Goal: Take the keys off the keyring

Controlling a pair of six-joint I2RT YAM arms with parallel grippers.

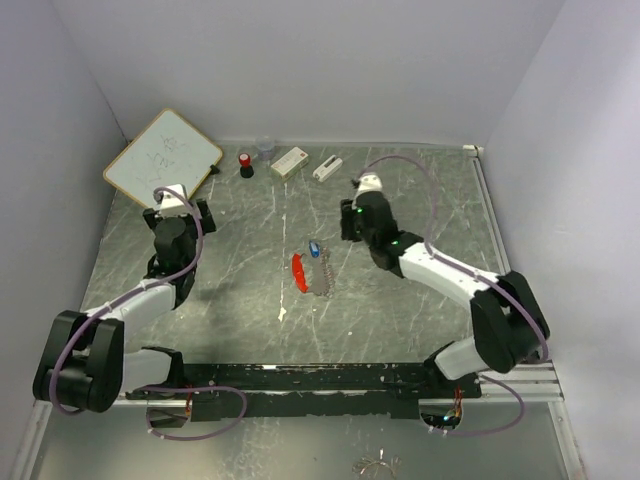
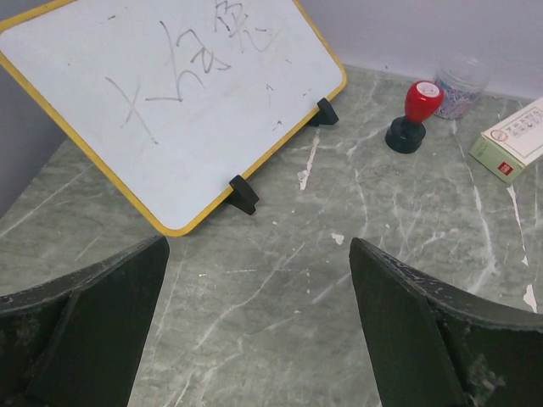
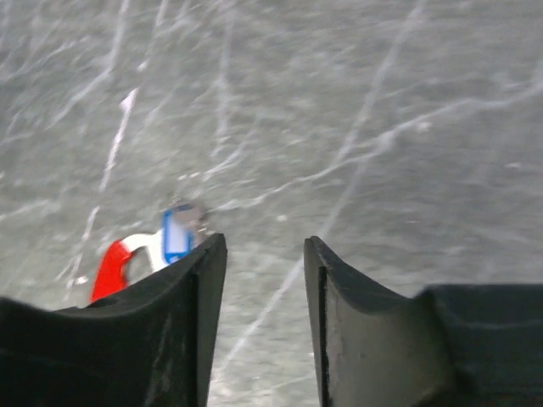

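Observation:
The red keyring [image 1: 299, 272] lies mid-table with a silvery chain [image 1: 324, 276] beside it and the blue-headed key [image 1: 314, 248] at its far end. The other keys are too small to make out. In the right wrist view the blue key head [image 3: 176, 234] and the red loop [image 3: 111, 270] show blurred, just left of my left finger. My right gripper [image 1: 347, 222] is open and empty, up and to the right of the keyring. My left gripper [image 1: 180, 213] is open and empty at the far left, facing the whiteboard; its fingers [image 2: 407, 322] frame bare table.
A yellow-framed whiteboard [image 1: 162, 158] leans at the back left. A red-and-black stamp [image 1: 245, 164], a small clear cup [image 1: 264, 148] and two white boxes [image 1: 289, 162] [image 1: 326, 167] line the back. White walls enclose the table.

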